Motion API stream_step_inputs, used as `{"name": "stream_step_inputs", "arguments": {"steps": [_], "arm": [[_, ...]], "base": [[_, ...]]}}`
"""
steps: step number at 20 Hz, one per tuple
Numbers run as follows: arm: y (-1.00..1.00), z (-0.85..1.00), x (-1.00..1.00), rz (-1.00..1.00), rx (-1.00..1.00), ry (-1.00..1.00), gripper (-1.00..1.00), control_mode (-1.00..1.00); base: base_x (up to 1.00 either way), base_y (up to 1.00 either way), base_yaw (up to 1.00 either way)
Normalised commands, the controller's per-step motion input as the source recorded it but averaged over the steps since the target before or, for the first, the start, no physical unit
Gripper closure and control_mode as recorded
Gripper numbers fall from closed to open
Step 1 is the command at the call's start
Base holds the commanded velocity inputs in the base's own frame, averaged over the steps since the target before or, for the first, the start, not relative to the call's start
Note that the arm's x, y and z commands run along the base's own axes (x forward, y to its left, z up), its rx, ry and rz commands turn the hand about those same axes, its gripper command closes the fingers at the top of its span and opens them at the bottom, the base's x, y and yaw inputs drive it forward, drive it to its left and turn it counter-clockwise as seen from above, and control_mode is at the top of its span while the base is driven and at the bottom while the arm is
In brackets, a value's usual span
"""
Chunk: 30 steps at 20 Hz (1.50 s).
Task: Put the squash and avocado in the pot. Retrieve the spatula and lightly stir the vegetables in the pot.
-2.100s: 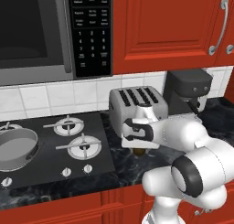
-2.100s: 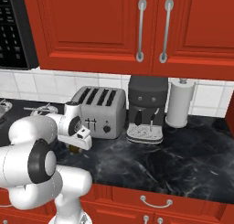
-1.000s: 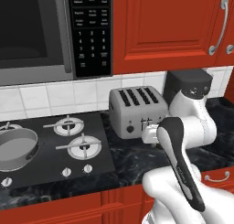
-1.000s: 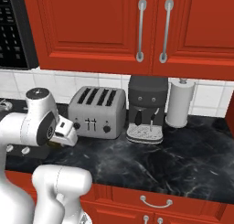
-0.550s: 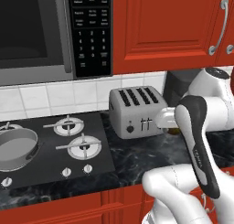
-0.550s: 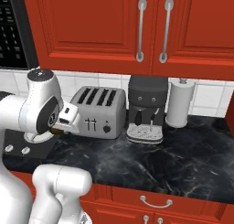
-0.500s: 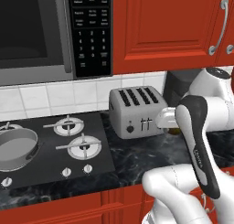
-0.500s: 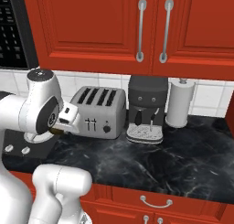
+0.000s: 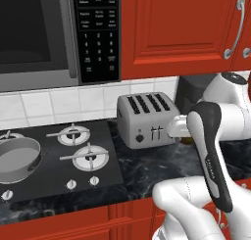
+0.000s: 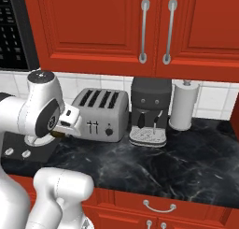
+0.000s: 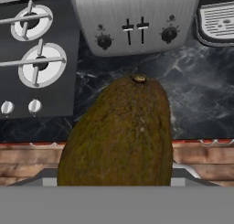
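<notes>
One avocado (image 11: 119, 134), olive-brown and rough-skinned with its stem scar pointing away from me, sits right in front of my hand camera, and my fingers are clamped on it, standing wide apart because the fruit is broad. In the left base view I can see a sliver of that same olive-brown fruit (image 9: 186, 139) tucked at my gripper (image 9: 180, 131), just beside the right end of the silver toaster (image 9: 145, 119); in the right base view it shows as a dark scrap (image 10: 58, 134) under my white hand (image 10: 70, 122), off the toaster's (image 10: 101, 107) left end. My arm is folded back on itself: the forearm runs up from the lower part of the picture, the elbow bends high, and the wrist turns so my hand is held level above the black marble counter (image 9: 147, 168), clear of its surface. Looking along my fingers, I face the toaster's front with its knobs and levers (image 11: 135, 22), the stove burners (image 11: 41, 63) to one side and the coffee machine's drip tray (image 11: 218, 19) to the other. On the left side of the stove, the grey pot (image 9: 17, 158) rests on a burner, well apart from my hand. Red cabinets (image 10: 140, 32) hang above, and a paper towel roll (image 10: 183, 105) stands beside the coffee machine (image 10: 150, 111).
</notes>
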Motion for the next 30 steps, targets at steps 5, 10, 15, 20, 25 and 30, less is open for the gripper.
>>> {"name": "stream_step_inputs", "arguments": {"steps": [5, 10, 15, 20, 25, 30], "arm": [[0.03, 0.00, -0.07, 0.00, 0.00, -0.01, 1.00, 1.00], [0.00, 0.00, 0.00, 0.00, 0.00, 0.00, 1.00, 1.00], [0.00, 0.00, 0.00, 0.00, 0.00, 0.00, 1.00, 1.00], [0.00, 0.00, 0.00, 0.00, 0.00, 0.00, 1.00, 1.00], [0.00, 0.00, 0.00, 0.00, 0.00, 0.00, 1.00, 1.00], [0.00, 0.00, 0.00, 0.00, 0.00, 0.00, 1.00, 1.00]], "base": [[-0.20, 0.25, 0.00], [-0.47, 0.99, 0.01], [0.22, 1.00, 0.00], [0.34, 0.76, -0.09], [0.35, 0.34, -0.02], [0.04, 0.56, -0.01]]}}
